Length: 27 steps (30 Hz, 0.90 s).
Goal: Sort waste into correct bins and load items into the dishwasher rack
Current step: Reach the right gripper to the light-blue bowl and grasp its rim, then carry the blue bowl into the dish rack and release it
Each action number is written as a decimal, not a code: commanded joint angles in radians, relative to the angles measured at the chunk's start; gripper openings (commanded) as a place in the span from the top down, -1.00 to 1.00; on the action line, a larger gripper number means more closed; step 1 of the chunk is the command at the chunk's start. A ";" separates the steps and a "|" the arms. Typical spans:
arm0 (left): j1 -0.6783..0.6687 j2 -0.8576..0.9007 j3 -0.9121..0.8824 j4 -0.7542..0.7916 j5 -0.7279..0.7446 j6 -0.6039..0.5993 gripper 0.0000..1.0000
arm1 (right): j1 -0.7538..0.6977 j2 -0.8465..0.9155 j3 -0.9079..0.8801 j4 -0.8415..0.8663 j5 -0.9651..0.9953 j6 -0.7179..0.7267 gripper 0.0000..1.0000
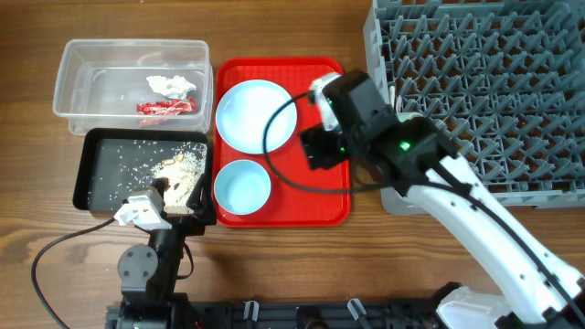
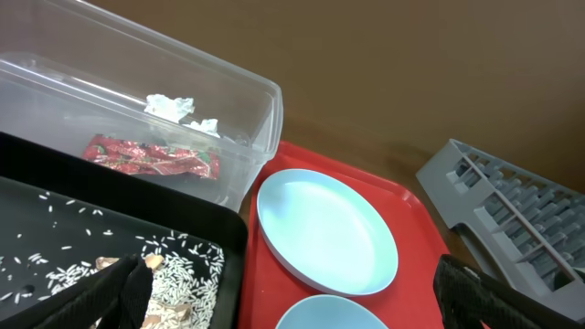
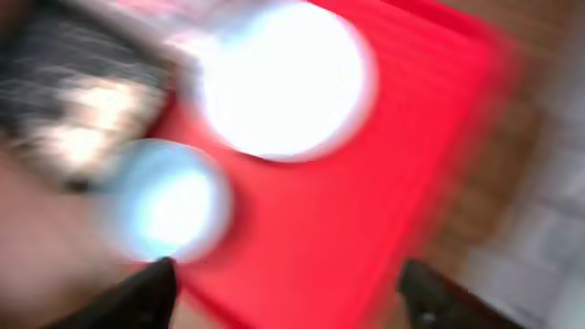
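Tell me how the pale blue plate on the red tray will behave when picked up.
The plate looks rigid and probably light, given its thin rim. Its glossy surface may slip when pinched. Lying flat on the red tray, it would likely slide rather than tip if pushed.

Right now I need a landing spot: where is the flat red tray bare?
The flat red tray is bare between the pale blue round plate, the small pale blue bowl and its right rim, under the right gripper. Its left half is crowded.

Pale blue plate (image 1: pixel 253 114) and bowl (image 1: pixel 242 186), red tray (image 1: pixel 315 196), grey lattice rack (image 1: pixel 494 82) — black bin (image 1: pixel 137 135) flecked beige.
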 commanded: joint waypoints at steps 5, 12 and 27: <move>0.007 -0.011 -0.007 0.003 0.015 0.005 -1.00 | 0.007 0.095 0.007 0.057 -0.160 0.342 -0.04; 0.007 -0.011 -0.007 0.003 0.015 0.005 -1.00 | 0.018 0.283 0.006 0.129 -0.244 0.386 0.10; 0.007 -0.011 -0.007 0.003 0.015 0.005 -1.00 | 0.176 0.439 -0.019 0.059 -0.114 0.373 0.11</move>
